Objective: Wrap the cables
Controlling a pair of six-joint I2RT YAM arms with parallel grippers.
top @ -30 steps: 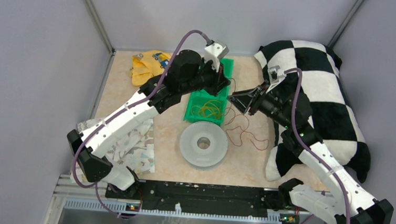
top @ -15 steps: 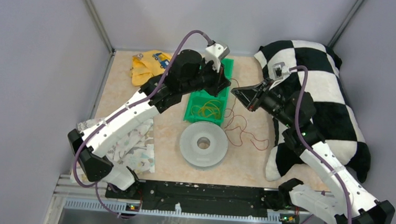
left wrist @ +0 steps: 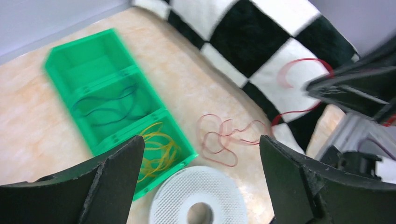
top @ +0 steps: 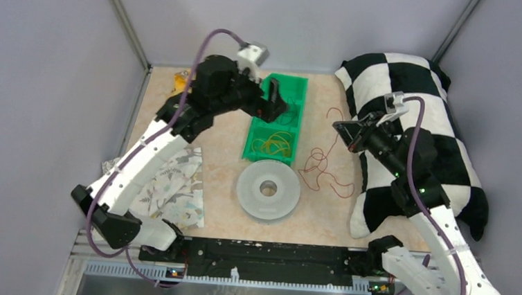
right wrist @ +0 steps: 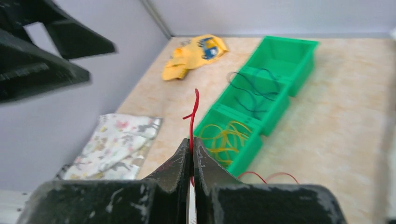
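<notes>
The cable [top: 318, 169] is a thin red wire lying in loose loops on the table right of the grey round spool [top: 268, 189]. One end rises to my right gripper [top: 338, 128], which is shut on it beside the checked pillow. In the right wrist view the wire [right wrist: 194, 109] sticks up from between the pressed fingertips of the right gripper [right wrist: 192, 143]. My left gripper [top: 275, 100] hangs open above the green tray, holding nothing. Between its wide-spread fingers [left wrist: 114, 179] the left wrist view shows the wire loops [left wrist: 219, 140] and the spool [left wrist: 198, 205] far below.
A green divided tray [top: 296, 94] holds a yellow wire bundle [top: 272, 147] and a dark wire. A black-and-white checked pillow [top: 420, 117] fills the right side. A yellow cloth [right wrist: 194, 53] lies at the back left, a patterned cloth [top: 172, 190] at the front left.
My left gripper let go of the wire, opened wide and drew back to the left. My right gripper shut on the wire end and pulled it to the right, toward the pillow.
</notes>
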